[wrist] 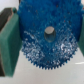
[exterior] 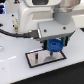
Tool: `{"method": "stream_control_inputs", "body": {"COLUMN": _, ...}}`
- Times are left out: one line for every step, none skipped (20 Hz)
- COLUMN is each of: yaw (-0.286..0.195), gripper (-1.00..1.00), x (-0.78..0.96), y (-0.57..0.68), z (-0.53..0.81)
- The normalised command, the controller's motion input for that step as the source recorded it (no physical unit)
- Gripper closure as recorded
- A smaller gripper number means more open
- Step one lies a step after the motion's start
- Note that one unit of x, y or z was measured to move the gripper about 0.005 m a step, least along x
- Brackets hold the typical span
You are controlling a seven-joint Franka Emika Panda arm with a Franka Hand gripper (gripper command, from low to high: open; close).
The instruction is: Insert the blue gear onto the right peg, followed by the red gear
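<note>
- My gripper (exterior: 54, 46) is closed on the blue gear (wrist: 46, 42); in the wrist view a green finger (wrist: 10, 45) presses on its toothed rim from either side, so I hold it by the edge and leave the centre hole free.
- I carry the disc face down so the hole can meet a pin from above.
- Something round and light grey shows in the hole in the wrist view; whether it is the peg I cannot tell.
- In the exterior view the gear hangs over the far right part of the grey plate (exterior: 35, 61), just above it or touching, I cannot say which.
- The right peg itself shows in part just below the gear.
- The red gear is in neither view, so I judge it waits its turn.
</note>
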Motion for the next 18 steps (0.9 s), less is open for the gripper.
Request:
{"method": "stream_control_inputs", "body": {"yaw": 0.0, "gripper": 1.0, "x": 0.14, "y": -0.11, "z": 0.08}}
{"method": "stream_control_inputs", "body": {"yaw": 0.0, "gripper": 1.0, "x": 0.18, "y": -0.1, "z": 0.03}}
{"method": "stream_control_inputs", "body": {"yaw": 0.0, "gripper": 1.0, "x": 0.2, "y": -0.1, "z": -0.01}}
{"method": "stream_control_inputs", "body": {"yaw": 0.0, "gripper": 1.0, "x": 0.25, "y": -0.14, "z": 0.04}}
{"method": "stream_control_inputs", "body": {"yaw": 0.0, "gripper": 1.0, "x": 0.22, "y": -0.1, "z": -0.06}}
{"method": "stream_control_inputs", "body": {"yaw": 0.0, "gripper": 1.0, "x": 0.27, "y": -0.11, "z": -0.1}}
{"method": "stream_control_inputs", "body": {"yaw": 0.0, "gripper": 1.0, "x": 0.22, "y": -0.11, "z": -0.06}}
{"method": "stream_control_inputs", "body": {"yaw": 0.0, "gripper": 1.0, "x": 0.24, "y": -0.08, "z": -0.06}}
{"method": "stream_control_inputs", "body": {"yaw": 0.0, "gripper": 1.0, "x": 0.23, "y": -0.11, "z": -0.05}}
{"method": "stream_control_inputs", "body": {"yaw": 0.0, "gripper": 1.0, "x": 0.22, "y": -0.08, "z": -0.08}}
{"method": "stream_control_inputs", "body": {"yaw": 0.0, "gripper": 1.0, "x": 0.23, "y": -0.08, "z": -0.06}}
{"method": "stream_control_inputs", "body": {"yaw": 0.0, "gripper": 1.0, "x": 0.24, "y": -0.1, "z": -0.1}}
{"method": "stream_control_inputs", "body": {"yaw": 0.0, "gripper": 1.0, "x": 0.26, "y": -0.07, "z": -0.13}}
{"method": "stream_control_inputs", "body": {"yaw": 0.0, "gripper": 1.0, "x": 0.23, "y": -0.05, "z": -0.11}}
{"method": "stream_control_inputs", "body": {"yaw": 0.0, "gripper": 1.0, "x": 0.19, "y": -0.11, "z": -0.14}}
{"method": "stream_control_inputs", "body": {"yaw": 0.0, "gripper": 1.0, "x": 0.22, "y": 0.09, "z": -0.05}}
{"method": "stream_control_inputs", "body": {"yaw": 0.0, "gripper": 1.0, "x": 0.25, "y": 0.09, "z": 0.1}}
{"method": "stream_control_inputs", "body": {"yaw": 0.0, "gripper": 1.0, "x": 0.16, "y": -0.08, "z": 0.23}}
